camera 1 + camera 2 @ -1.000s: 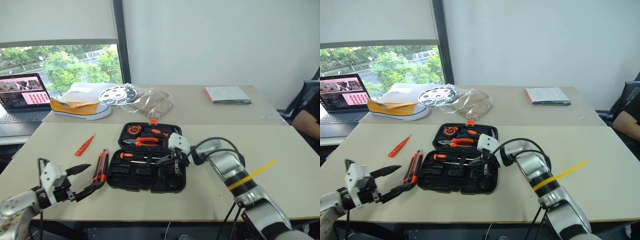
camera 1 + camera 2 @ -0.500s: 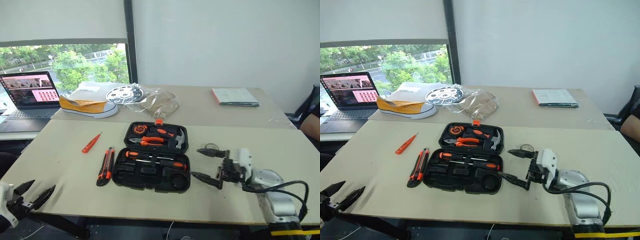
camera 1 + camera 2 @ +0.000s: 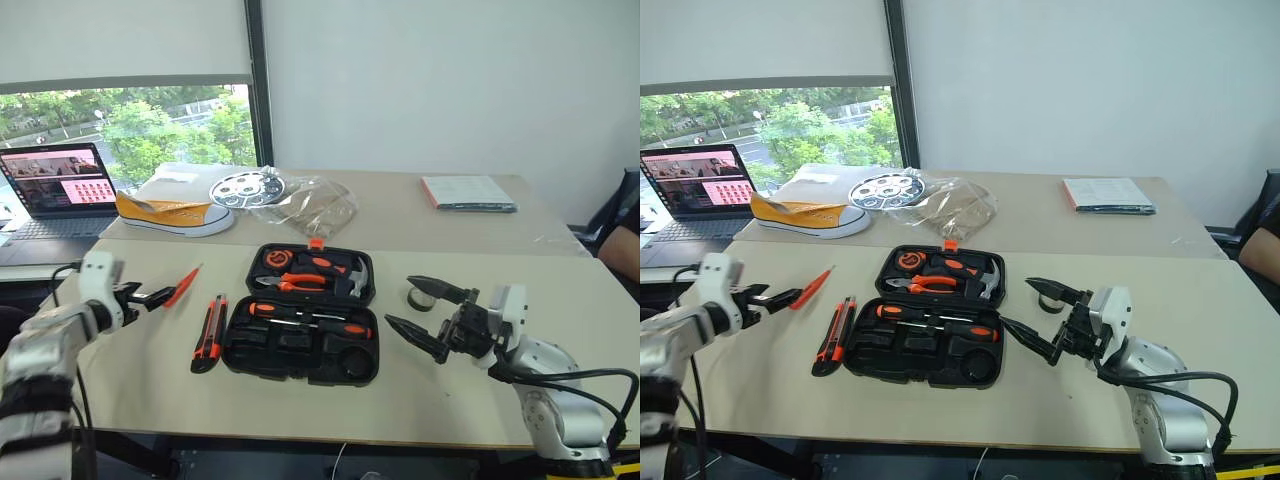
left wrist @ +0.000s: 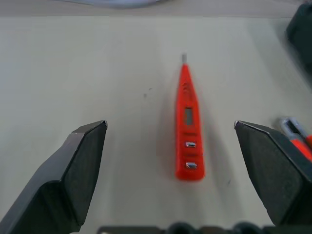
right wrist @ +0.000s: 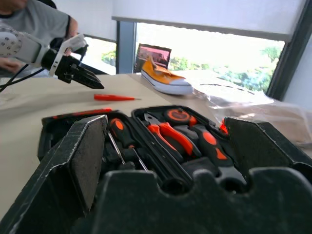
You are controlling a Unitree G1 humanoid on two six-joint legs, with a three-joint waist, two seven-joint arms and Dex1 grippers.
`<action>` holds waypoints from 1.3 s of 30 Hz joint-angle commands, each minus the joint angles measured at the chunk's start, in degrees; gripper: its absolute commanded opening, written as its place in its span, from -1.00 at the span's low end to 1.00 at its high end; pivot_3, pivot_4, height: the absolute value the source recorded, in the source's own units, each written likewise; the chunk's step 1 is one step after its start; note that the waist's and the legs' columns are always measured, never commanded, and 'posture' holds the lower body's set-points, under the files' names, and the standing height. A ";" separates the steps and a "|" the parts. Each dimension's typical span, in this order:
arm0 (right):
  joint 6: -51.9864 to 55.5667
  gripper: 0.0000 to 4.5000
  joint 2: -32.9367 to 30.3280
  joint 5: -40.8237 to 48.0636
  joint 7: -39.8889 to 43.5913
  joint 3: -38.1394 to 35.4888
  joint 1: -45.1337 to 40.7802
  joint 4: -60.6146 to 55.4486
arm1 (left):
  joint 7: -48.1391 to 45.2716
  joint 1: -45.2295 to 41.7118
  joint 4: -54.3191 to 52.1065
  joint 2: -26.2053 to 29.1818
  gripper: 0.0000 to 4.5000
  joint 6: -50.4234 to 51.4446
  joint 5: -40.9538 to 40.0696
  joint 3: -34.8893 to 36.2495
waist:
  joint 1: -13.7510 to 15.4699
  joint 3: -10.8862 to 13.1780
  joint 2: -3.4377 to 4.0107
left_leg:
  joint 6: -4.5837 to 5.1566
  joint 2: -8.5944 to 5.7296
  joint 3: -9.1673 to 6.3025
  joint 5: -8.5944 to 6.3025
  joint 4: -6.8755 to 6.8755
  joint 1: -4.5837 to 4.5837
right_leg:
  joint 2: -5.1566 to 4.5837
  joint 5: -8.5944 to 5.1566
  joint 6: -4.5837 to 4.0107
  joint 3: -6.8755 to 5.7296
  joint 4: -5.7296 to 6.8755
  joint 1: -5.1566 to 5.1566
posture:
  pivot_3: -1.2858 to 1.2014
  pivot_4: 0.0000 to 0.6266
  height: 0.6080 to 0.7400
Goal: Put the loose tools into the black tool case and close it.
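Observation:
The black tool case (image 3: 236,352) lies open mid-table, holding two orange-and-black screwdrivers (image 3: 305,317), pliers and a hammer. Left of it lies the orange-black utility knife (image 3: 208,329). Further left is the slim orange tester screwdriver (image 4: 187,127), lying between the open fingers of my left gripper (image 3: 152,297), which hovers just short of its near end. The small black tape roll (image 3: 420,300) sits right of the case. My right gripper (image 3: 400,301) is open and empty in front of the roll, pointing at the case.
A second table behind carries a laptop (image 3: 55,190), a yellow shoe (image 3: 175,213), a metal disc in a plastic bag (image 3: 300,200) and a book (image 3: 468,192). A person's arm (image 3: 625,240) shows at the right edge.
My right gripper has opened and drawn back from over the case to its right side. My left gripper drew back to the table's near left corner, then came up and forward to the tester screwdriver.

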 commanded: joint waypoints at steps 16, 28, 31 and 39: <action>1.29 1.00 -2.21 1.05 -4.91 -1.11 5.61 -8.86 | -11.64 -17.11 22.67 -1.48 -0.52 -6.25 8.92 -6.32 | -0.14 0.02 -0.04 | 0.06 -0.13 -0.07 0.02 0.07 0.02 | -0.21 -0.08 0.14 0.05 0.16 0.03 | 0.03 -0.52 1.00; 3.12 1.00 -7.61 4.56 -3.14 -4.50 11.69 -12.95 | -49.83 -4.46 -17.31 1.95 -0.79 -13.71 -3.46 -9.32 | -0.08 0.18 -0.30 | 0.18 -0.14 -0.10 -0.03 0.14 -0.02 | -0.38 -0.16 0.27 0.02 0.18 0.04 | 0.03 -0.52 1.00; 3.11 1.00 -8.37 4.71 -2.46 -4.58 13.11 -13.05 | -48.01 -3.62 -26.56 -0.49 -0.79 -11.86 -2.64 -13.49 | 0.25 0.18 -0.30 | 0.22 -0.17 -0.12 -0.04 0.17 0.01 | -0.40 -0.17 0.30 0.09 0.20 0.09 | 0.03 -0.52 1.00; 3.23 1.00 -8.51 4.37 -2.93 -3.72 13.95 -14.87 | -43.94 -5.13 -23.76 -2.51 -0.79 -23.45 9.51 -22.88 | 0.52 0.19 -0.32 | 0.39 -0.18 -0.12 -0.01 0.24 0.00 | -0.33 -0.11 0.39 0.30 0.18 0.12 | 0.03 -0.52 1.00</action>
